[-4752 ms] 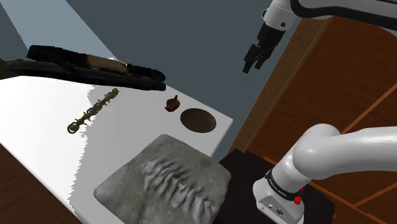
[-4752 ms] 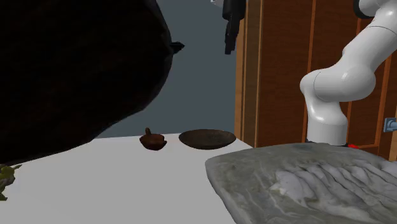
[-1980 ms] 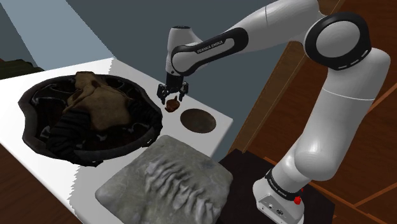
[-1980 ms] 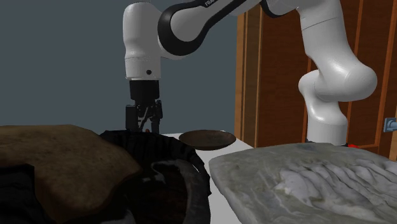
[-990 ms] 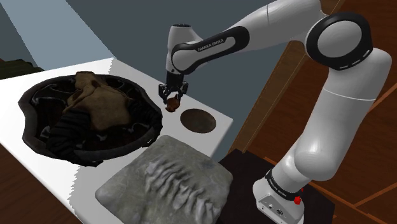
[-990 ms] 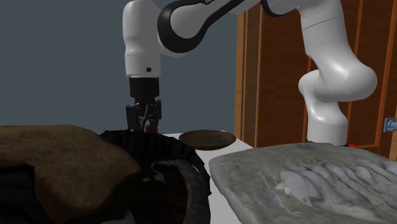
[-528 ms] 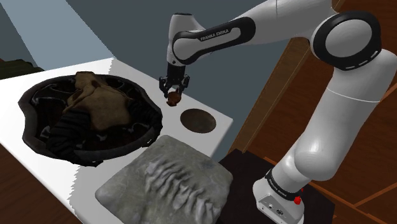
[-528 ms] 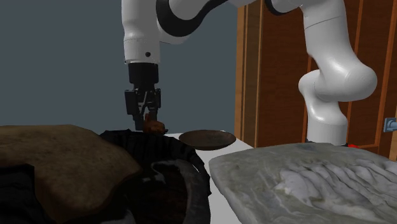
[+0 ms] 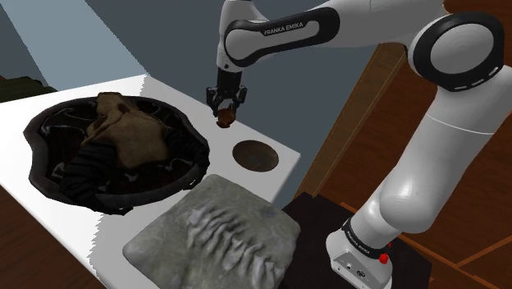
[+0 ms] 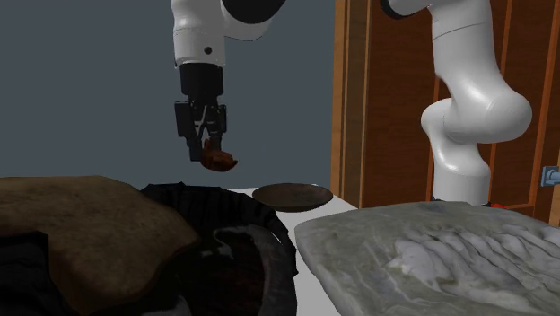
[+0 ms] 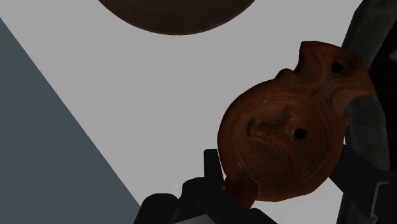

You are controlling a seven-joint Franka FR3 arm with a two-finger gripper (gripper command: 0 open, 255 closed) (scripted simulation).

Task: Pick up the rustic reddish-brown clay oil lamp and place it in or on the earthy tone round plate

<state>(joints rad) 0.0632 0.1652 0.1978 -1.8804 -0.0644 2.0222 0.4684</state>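
Observation:
The reddish-brown clay oil lamp (image 9: 224, 121) hangs in the air above the white table, clasped by my black gripper (image 9: 226, 112). In the second exterior view the lamp (image 10: 218, 159) sits tilted under the gripper (image 10: 206, 148), well clear of the tabletop. The wrist view has the lamp (image 11: 286, 137) as a round disc with a spout, pinched at its handle end between the fingers (image 11: 213, 168). The dark brown round plate (image 9: 253, 154) lies on the table's corner, below the lamp and toward the shoulder view's right; its rim (image 11: 172, 22) lies ahead of the gripper, and the plate (image 10: 291, 194) is bare.
A large dark basket (image 9: 115, 152) holding brown cloth takes up the table's middle. A grey rumpled slab (image 9: 213, 234) lies at the near corner, close to the plate. A wooden wall (image 10: 395, 99) stands behind the arm. The white table (image 9: 279, 148) ends just past the plate.
The gripper has risen with the lamp in it, lifting it off the table and higher above the basket's rim. The plate has not moved.

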